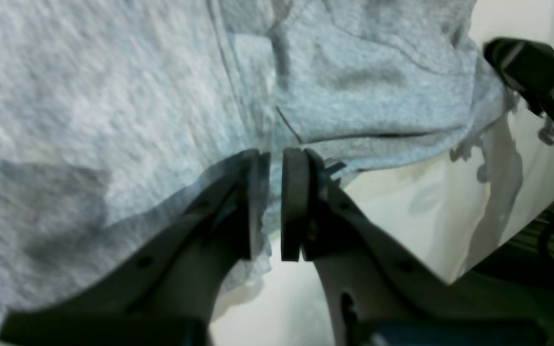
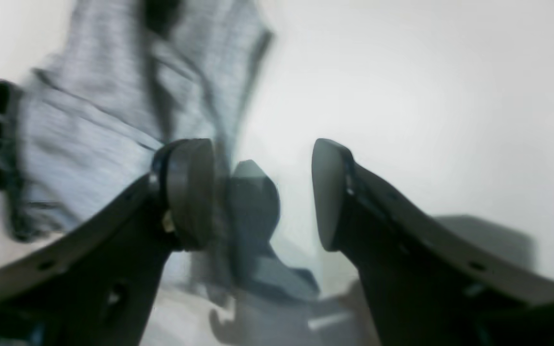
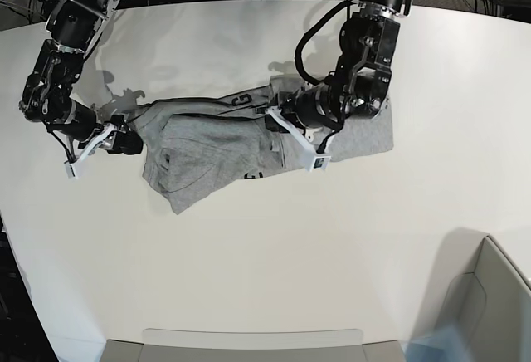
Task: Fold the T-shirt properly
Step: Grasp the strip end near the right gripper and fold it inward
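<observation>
1 T-shirt (image 3: 216, 150) on table (image 3: 274, 246), left gripper (image 1: 275, 202) empty above it, right gripper (image 2: 262, 192) spread wide.

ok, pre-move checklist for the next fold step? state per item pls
1. Left gripper has cloth: not ok, jaws nearly closed with nothing between them.
2. Right gripper released: ok, jaws wide apart with nothing between them.
3. Right gripper off the shirt: ok, its tips are raised clear of the shirt, by the shirt's end.
4. Shirt flat: not ok, bunched and twisted, lettering partly showing.
5. Shirt fully on the table: ok.
</observation>
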{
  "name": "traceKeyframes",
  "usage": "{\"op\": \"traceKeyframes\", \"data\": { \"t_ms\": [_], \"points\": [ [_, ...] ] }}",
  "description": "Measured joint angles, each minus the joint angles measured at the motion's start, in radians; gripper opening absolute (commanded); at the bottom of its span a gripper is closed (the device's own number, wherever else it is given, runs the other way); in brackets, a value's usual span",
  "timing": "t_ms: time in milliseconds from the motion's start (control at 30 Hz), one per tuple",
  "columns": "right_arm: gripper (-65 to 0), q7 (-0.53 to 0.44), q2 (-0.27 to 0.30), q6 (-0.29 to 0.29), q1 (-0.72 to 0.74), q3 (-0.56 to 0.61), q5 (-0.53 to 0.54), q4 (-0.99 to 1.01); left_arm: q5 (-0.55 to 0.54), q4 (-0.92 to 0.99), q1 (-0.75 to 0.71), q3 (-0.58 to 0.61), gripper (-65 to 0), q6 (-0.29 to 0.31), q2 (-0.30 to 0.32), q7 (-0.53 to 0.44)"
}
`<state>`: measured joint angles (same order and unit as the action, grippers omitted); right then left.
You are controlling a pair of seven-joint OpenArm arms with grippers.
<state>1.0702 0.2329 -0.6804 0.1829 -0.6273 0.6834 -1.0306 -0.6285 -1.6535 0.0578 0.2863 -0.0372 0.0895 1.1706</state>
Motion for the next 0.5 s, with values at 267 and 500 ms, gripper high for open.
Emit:
{"op": "traceKeyframes", "data": {
  "t_ms": [267,500],
  "points": [
    [-32.6,0.006,-0.030,0.000,0.033,0.157,0.055,0.019,0.000,0.000,-0.011,-0.001,-57.0,0.000,0.018,-0.003],
    [-32.6,0.003,-0.140,0.002,0.061,0.189,-0.032,0.014,0.000,0.000,-0.023,0.000,-57.0,0.000,0.016,0.000]
  ]
}}
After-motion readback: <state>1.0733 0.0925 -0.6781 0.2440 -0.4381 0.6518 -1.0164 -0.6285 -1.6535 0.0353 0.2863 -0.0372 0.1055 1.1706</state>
